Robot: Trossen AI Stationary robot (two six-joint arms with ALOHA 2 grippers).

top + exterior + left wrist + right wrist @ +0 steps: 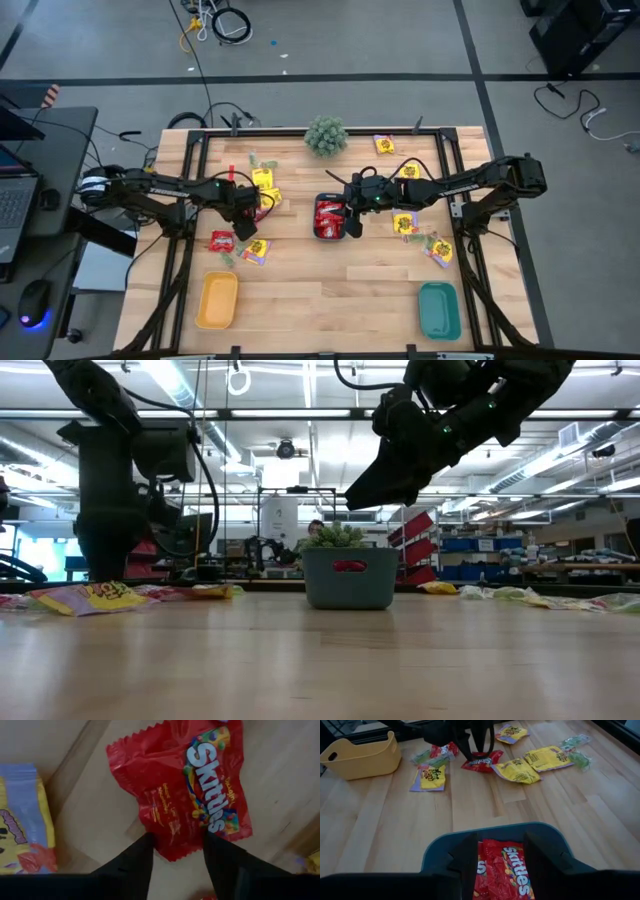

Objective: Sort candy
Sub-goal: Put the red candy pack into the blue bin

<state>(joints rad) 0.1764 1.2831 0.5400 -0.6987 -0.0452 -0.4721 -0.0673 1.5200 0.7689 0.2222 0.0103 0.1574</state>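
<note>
Straddling a red packet (187,795) on the surface, my left gripper (175,852) is spread; right gripper (500,855) parted over the part-filled teal bin (440,851); most candy remains.

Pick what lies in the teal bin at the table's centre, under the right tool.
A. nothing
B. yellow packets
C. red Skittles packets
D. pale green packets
C: the right wrist view shows red Skittles packets inside the teal bin, framed by the right tool.
</note>
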